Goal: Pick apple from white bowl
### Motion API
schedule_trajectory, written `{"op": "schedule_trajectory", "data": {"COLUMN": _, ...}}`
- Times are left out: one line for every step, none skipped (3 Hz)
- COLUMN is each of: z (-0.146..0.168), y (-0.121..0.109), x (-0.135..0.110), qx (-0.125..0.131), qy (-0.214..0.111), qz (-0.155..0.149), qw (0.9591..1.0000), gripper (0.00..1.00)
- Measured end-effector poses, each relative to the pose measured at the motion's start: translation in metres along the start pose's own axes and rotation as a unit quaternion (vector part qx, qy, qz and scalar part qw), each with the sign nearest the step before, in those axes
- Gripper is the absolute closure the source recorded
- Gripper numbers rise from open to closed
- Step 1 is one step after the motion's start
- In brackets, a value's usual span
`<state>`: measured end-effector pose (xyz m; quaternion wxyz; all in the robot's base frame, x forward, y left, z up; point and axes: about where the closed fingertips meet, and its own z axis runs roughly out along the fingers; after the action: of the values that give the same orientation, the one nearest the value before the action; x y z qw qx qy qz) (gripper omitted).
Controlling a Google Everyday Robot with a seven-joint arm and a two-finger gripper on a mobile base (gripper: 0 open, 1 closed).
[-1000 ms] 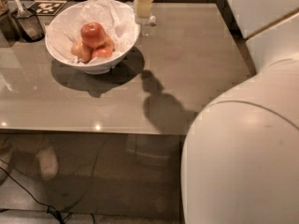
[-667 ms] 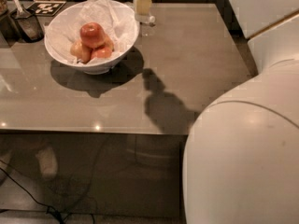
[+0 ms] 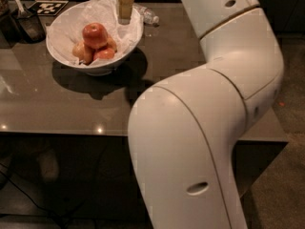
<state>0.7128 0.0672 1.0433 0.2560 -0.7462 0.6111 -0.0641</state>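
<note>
The white bowl (image 3: 59, 30), lined with crumpled white paper, stands at the table's far left. The deep red apple (image 3: 95, 35) sits on top of two paler apples (image 3: 82, 51) inside it. My gripper (image 3: 125, 4) hangs as a pale beige piece at the top edge, over the bowl's far right rim. It is above and to the right of the red apple, apart from it. My white arm (image 3: 209, 118) fills the right half of the view.
The grey glossy table (image 3: 57, 104) has its near edge at mid-frame. A plastic bottle (image 3: 147, 16) lies behind the bowl. A dark holder with a utensil (image 3: 24, 23) and a black-and-white tag (image 3: 47, 7) are at the far left.
The view has not shifted and the bowl looks the same. My arm has swung across the right side. The gripper has moved from right of the bowl to over its far right rim.
</note>
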Motion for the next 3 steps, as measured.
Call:
{"op": "schedule_trajectory", "data": {"z": 0.003, "y": -0.01, "x": -0.003, "qx": 0.017, "qy": -0.007, "qz": 0.001, "qw": 0.9998, "gripper": 0.0}}
{"op": "schedule_trajectory", "data": {"z": 0.022, "y": -0.006, "x": -0.008, "qx": -0.004, "qy": -0.006, "qz": -0.006, "qw": 1.0, "gripper": 0.0}}
{"op": "schedule_trajectory", "data": {"z": 0.058, "y": -0.001, "x": -0.029, "qx": -0.036, "qy": -0.013, "qz": -0.038, "qw": 0.9986, "gripper": 0.0}}
